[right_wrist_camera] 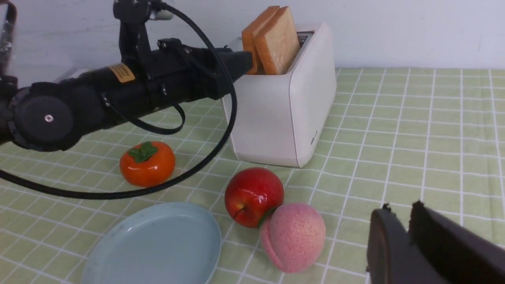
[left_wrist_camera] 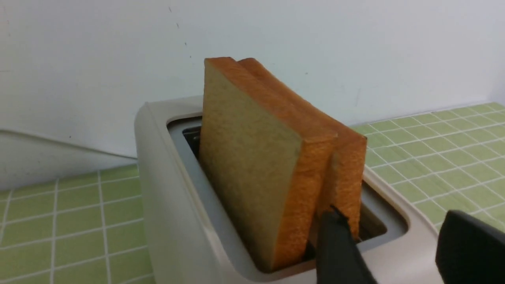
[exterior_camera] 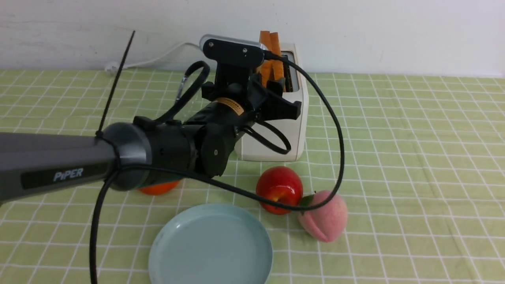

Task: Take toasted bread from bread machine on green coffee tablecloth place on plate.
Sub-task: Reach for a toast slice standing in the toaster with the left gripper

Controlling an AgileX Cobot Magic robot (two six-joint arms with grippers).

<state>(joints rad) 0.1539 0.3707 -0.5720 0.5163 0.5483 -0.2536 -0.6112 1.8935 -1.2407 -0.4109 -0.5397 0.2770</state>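
Two slices of toasted bread (exterior_camera: 270, 47) stand upright in the white bread machine (exterior_camera: 276, 138) at the back of the green coffee tablecloth (exterior_camera: 414, 157). My left gripper (exterior_camera: 276, 83) is at the toaster's top, open. In the left wrist view its jaws (left_wrist_camera: 392, 213) are still short of the slices: one fingertip (left_wrist_camera: 333, 221) sits in front of them, the other hangs outside over the toaster's rim. The pale blue-green plate (exterior_camera: 211, 246) lies bare at the front. My right gripper (right_wrist_camera: 400, 207) hovers high over the cloth, shut with nothing in it.
A red apple (exterior_camera: 279, 189) and a pink peach (exterior_camera: 325, 217) lie between toaster and plate. An orange persimmon (right_wrist_camera: 147, 163) sits left of them, under the left arm. The arm's black cable (exterior_camera: 335, 138) loops down past the fruit. The white wall is just behind the toaster.
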